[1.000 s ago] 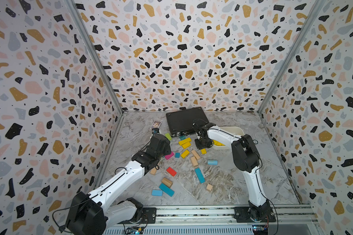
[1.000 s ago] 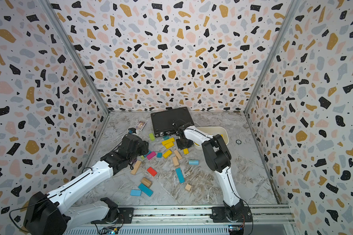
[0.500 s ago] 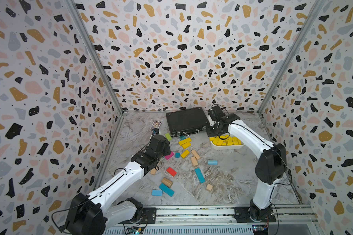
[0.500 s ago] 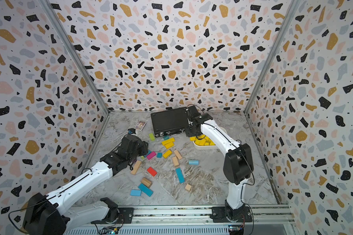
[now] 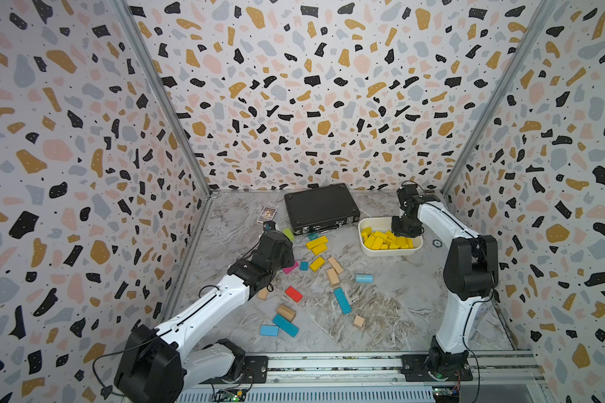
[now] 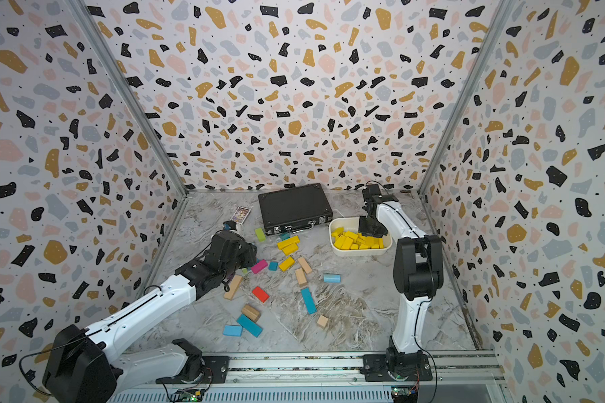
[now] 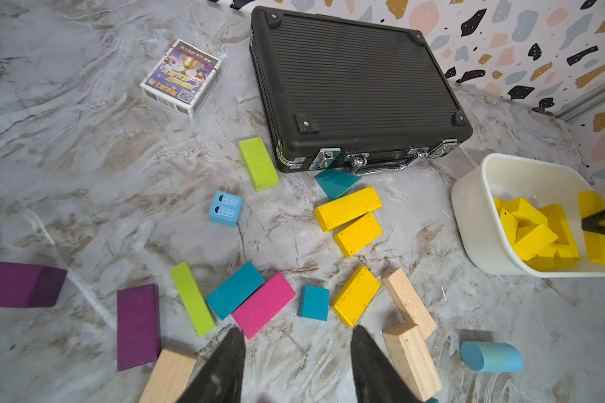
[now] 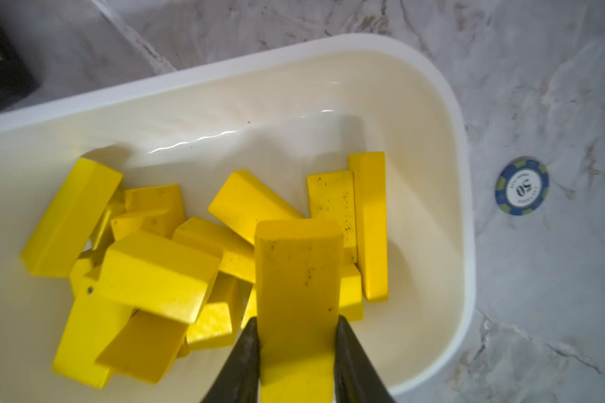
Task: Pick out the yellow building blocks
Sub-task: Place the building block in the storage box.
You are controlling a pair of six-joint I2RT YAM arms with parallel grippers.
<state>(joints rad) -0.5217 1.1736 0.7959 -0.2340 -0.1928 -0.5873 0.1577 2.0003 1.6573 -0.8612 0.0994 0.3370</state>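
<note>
Grips one yellow building block point(image 8: 297, 265) in the right end effector point(image 8: 297, 320), above the cream bin point(image 8: 433, 104) of stacked yellow blocks point(image 8: 154, 272). Shows three loose yellow blocks point(image 5: 316, 263) on the surface point(image 5: 399, 307), at 2 o'clock of the spread, empty left end effector point(image 7: 297, 329) in a top view.

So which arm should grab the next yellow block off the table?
Left. The left gripper is open, near a loose yellow wooden block; the right gripper is shut on a yellow wooden bar over the white plastic tub.
</note>
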